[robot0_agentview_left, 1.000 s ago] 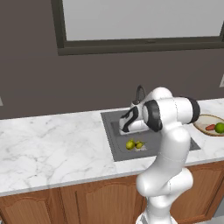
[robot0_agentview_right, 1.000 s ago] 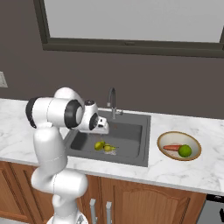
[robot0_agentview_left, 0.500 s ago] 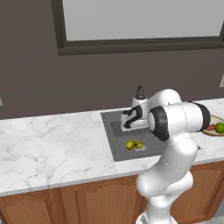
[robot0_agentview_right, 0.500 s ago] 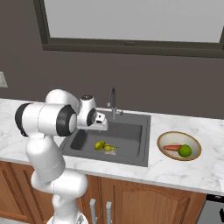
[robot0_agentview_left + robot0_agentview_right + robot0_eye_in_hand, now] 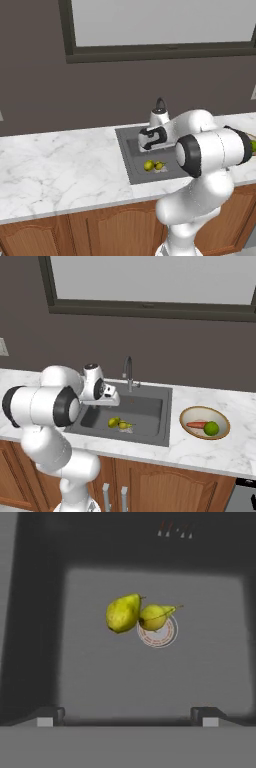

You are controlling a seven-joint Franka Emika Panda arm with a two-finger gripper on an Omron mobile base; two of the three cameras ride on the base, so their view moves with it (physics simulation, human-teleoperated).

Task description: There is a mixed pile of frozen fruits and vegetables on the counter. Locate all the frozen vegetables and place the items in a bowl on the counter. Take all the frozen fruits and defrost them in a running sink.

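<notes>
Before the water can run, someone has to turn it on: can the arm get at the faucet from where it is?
Probably yes. The tool hangs open over the sink, and the faucet stands just behind the basin with nothing between them.

The sink (image 5: 150, 406) is a dark grey square basin sunk in the white marble counter (image 5: 210, 448), its curved metal faucet (image 5: 128, 372) at the basin's twelve o'clock in the right base view; two dull yellow-green fruits lie touching on its floor; in the hand view the larger pear (image 5: 122, 613) sits at nine o'clock of the small pear (image 5: 154, 616), whose thin stem points toward three o'clock, over the round drain (image 5: 159, 637); the wood-rimmed bowl (image 5: 187, 413) stands at the sink's three o'clock, holding the orange carrot (image 5: 196, 425) and bright green ball (image 5: 211, 428).
</notes>
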